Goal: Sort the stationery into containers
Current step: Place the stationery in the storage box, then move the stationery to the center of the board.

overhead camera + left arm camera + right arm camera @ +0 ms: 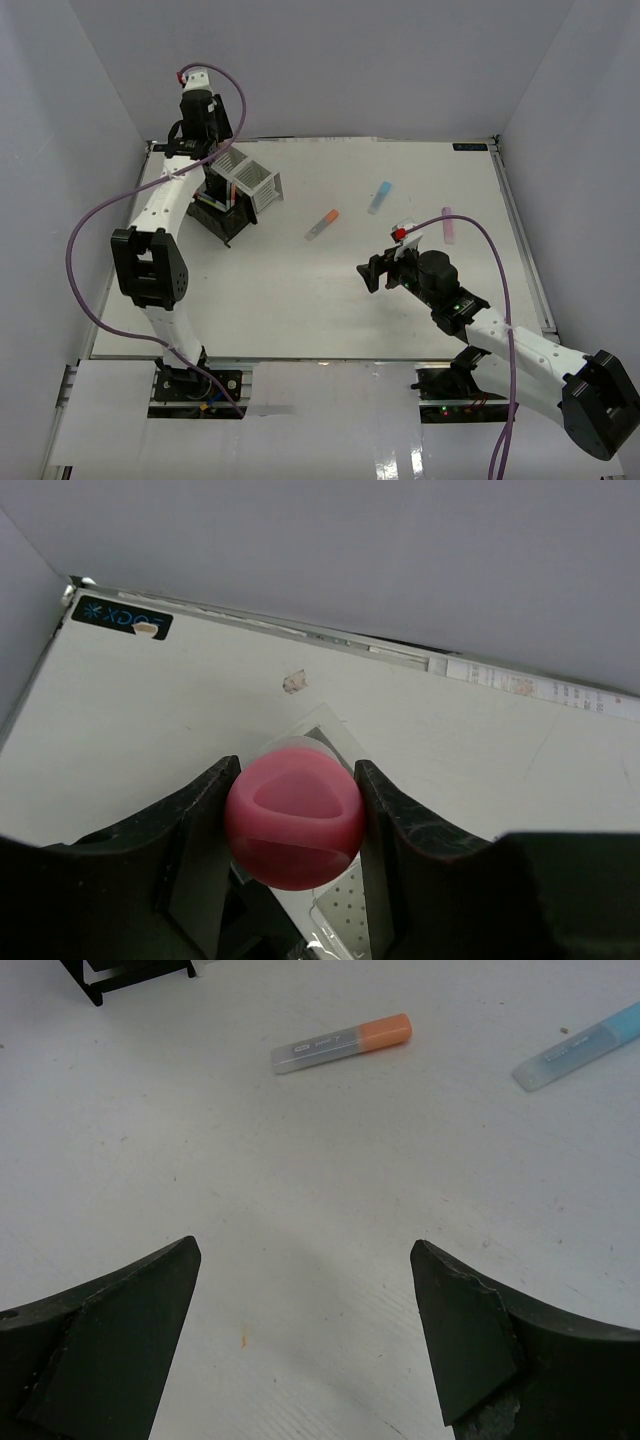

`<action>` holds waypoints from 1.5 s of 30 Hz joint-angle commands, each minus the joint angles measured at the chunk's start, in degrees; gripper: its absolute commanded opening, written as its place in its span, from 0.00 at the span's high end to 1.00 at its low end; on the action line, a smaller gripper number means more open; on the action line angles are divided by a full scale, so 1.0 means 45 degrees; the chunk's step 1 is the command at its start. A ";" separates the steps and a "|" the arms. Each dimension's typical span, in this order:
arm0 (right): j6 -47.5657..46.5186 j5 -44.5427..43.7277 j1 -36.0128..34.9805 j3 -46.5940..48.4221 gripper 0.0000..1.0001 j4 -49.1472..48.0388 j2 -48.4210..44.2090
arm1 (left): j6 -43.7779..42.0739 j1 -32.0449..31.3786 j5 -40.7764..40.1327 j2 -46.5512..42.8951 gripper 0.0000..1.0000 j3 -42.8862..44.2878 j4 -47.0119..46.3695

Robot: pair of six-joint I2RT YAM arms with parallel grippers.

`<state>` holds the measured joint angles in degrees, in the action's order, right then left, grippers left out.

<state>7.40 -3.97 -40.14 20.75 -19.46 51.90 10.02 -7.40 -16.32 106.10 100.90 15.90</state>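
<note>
Top: left arm [165,200] reaches far left, over white mesh box [252,180] and black box [222,214]. Orange marker [322,224] and blue marker [379,197] lie mid-table.
Left wrist: left gripper [294,776] clenched on pink-capped cylinder [293,820].
Right wrist: right gripper [305,1260] spread, empty, near side of orange marker.

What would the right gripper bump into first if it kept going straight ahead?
Probably the orange-capped marker: it lies almost straight ahead of the open right gripper, with only bare table between. If the gripper tilts downward, it may touch the table first; depth is hard to judge.

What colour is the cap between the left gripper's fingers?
The cap is pink; the left wrist view shows it best.
</note>
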 commanded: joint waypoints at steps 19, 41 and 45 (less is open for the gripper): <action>-0.0043 -0.0173 0.0053 -0.0080 0.08 -0.0343 0.0166 | 0.0663 0.0082 0.1028 0.1596 0.40 -0.0860 -0.0447; 0.0309 -0.1071 0.0034 -0.0295 0.08 0.0301 -0.0966 | 0.0001 -0.2004 0.4075 -0.1742 0.02 -0.1309 0.0840; 0.0543 -0.1442 0.0034 -0.0548 0.10 0.0555 -0.1434 | -0.0098 -0.3761 0.4892 -0.1627 0.02 -0.1583 0.1270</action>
<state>8.64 -7.79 -40.14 19.40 -17.32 47.18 10.92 -19.59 -0.03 99.77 95.46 18.31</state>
